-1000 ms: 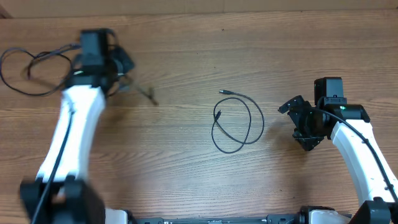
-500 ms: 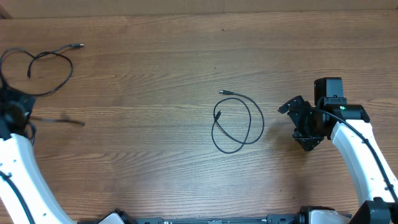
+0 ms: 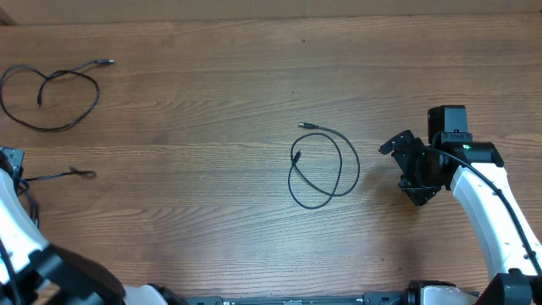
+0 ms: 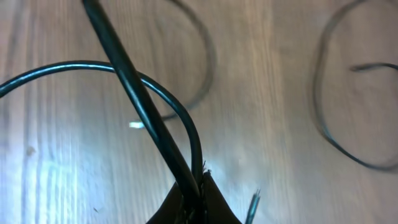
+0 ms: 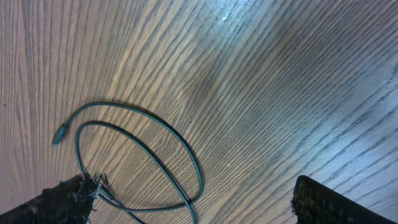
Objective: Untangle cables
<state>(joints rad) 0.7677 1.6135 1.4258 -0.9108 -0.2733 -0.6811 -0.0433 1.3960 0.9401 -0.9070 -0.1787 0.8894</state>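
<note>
Left arm (image 3: 15, 224) pulled back; held cable (image 3: 59, 175) dragged left.

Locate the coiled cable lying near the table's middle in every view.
Overhead: the coiled cable lies just right of centre.
Left wrist: not in it.
Right wrist: the cable is at lower left.
Shared landmark: the wood-grain table.
</note>
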